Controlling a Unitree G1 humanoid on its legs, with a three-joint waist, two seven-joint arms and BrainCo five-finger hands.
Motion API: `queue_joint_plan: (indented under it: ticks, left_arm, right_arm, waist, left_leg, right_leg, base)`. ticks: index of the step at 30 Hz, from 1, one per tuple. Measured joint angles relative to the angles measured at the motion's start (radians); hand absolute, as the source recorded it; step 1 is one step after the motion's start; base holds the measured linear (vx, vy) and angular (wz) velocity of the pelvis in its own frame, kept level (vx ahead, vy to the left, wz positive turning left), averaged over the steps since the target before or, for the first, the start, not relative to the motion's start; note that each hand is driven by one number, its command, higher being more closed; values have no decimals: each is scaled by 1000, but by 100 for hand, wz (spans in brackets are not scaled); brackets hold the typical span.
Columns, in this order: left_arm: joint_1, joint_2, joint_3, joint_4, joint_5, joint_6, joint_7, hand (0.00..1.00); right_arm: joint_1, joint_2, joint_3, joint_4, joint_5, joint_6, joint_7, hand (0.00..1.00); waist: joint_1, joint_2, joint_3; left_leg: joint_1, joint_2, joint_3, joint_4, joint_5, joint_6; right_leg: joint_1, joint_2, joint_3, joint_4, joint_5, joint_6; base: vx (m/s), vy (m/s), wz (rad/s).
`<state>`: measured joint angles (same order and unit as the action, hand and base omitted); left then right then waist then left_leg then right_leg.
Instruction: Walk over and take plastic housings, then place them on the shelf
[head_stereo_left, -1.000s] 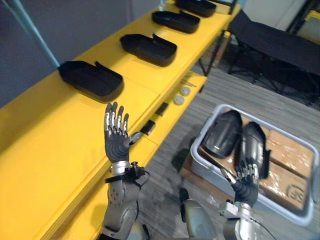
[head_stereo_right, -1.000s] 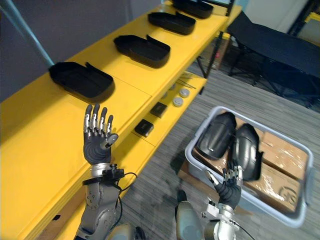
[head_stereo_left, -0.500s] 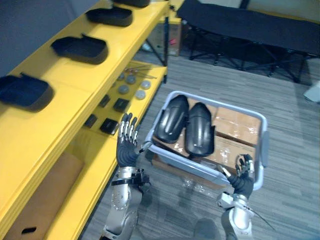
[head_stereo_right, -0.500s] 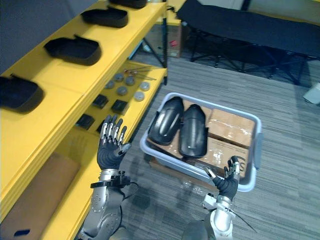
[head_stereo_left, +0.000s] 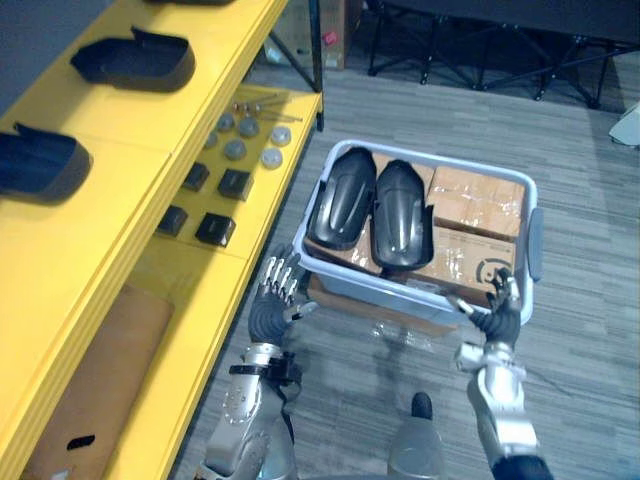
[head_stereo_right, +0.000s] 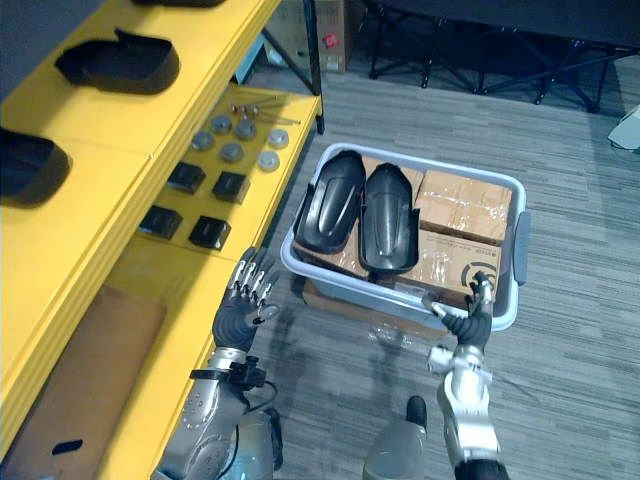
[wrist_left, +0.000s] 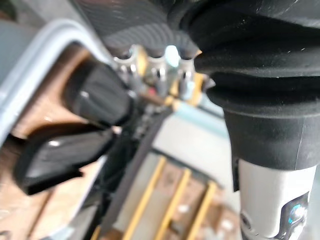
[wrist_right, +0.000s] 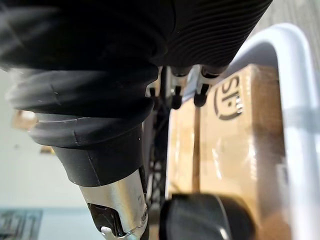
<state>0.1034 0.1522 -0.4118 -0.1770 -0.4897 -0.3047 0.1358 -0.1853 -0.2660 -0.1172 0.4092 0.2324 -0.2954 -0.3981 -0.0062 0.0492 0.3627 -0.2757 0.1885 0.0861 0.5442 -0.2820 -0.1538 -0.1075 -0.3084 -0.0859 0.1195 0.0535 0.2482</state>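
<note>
Two black plastic housings (head_stereo_left: 342, 197) (head_stereo_left: 400, 213) lie side by side in a grey bin (head_stereo_left: 390, 292) on the floor, next to taped cardboard boxes (head_stereo_left: 478, 200). My left hand (head_stereo_left: 272, 310) is raised and open just left of the bin's near corner, holding nothing. At the bin's near right rim my right hand (head_stereo_left: 497, 312) is open too, fingers pointing up. At least three more housings (head_stereo_left: 135, 62) (head_stereo_left: 40, 165) rest on the yellow shelf's (head_stereo_left: 120, 200) top level. The left wrist view shows the housings (wrist_left: 97, 95) past the bin rim (wrist_left: 30, 55).
The shelf's lower level (head_stereo_left: 240, 270) holds small black blocks (head_stereo_left: 215, 230), round silver discs (head_stereo_left: 235, 150) and a brown cardboard sheet (head_stereo_left: 90, 370). A black folding frame (head_stereo_left: 480, 40) stands at the back. Grey carpet (head_stereo_left: 580, 380) lies open to the right of the bin.
The camera has swung away from the shelf and down over the bin. Both hands now sit lower, beside the bin's near edge, and remain open with nothing in them.
</note>
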Motion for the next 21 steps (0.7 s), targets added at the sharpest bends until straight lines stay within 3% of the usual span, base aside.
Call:
queue_joint_plan:
  ticks: [3,11,16,21]
  left_arm:
    - [-53,-3,-4,0,-1,7,0,0]
    - [-85,-13,-14,47,-7,17,-30,0]
    - [-82,-12,-8,82,-16,17,-32,0]
    - [-79,-21,-7,116,-21,18,-32,0]
  right_arm:
    - [-179,-84,-24,117,30,19,-46,0]
    - [-447,-233,-21,274,30,50,-150,0]
    - [-572,-316,-5,391,40,117,-174,0]
    - [-642,-381,44,530,50,197,-195,0]
  waist:
    - [16,29,21]
    - [106,40,45]
    - [137,45,74]
    - [164,80,97]
  left_leg:
    - [-79,-1,-44,28,4,3]
    - [-177,-16,-115,45,31,5]
    - [-203,-28,-144,64,31,6]
    - [-236,-30,-166,91,31,6]
  right_leg:
    - [-9,10,-46,-50,37,0]
    - [-46,20,-109,-61,67,-1]
    - [-47,17,-144,-57,76,-7]
    - [-56,21,-173,-46,76,-7]
  base:
    - [-108,53,27]
    - [-16,20,21]
    - [-20,43,12]
    - [-58,21,7]
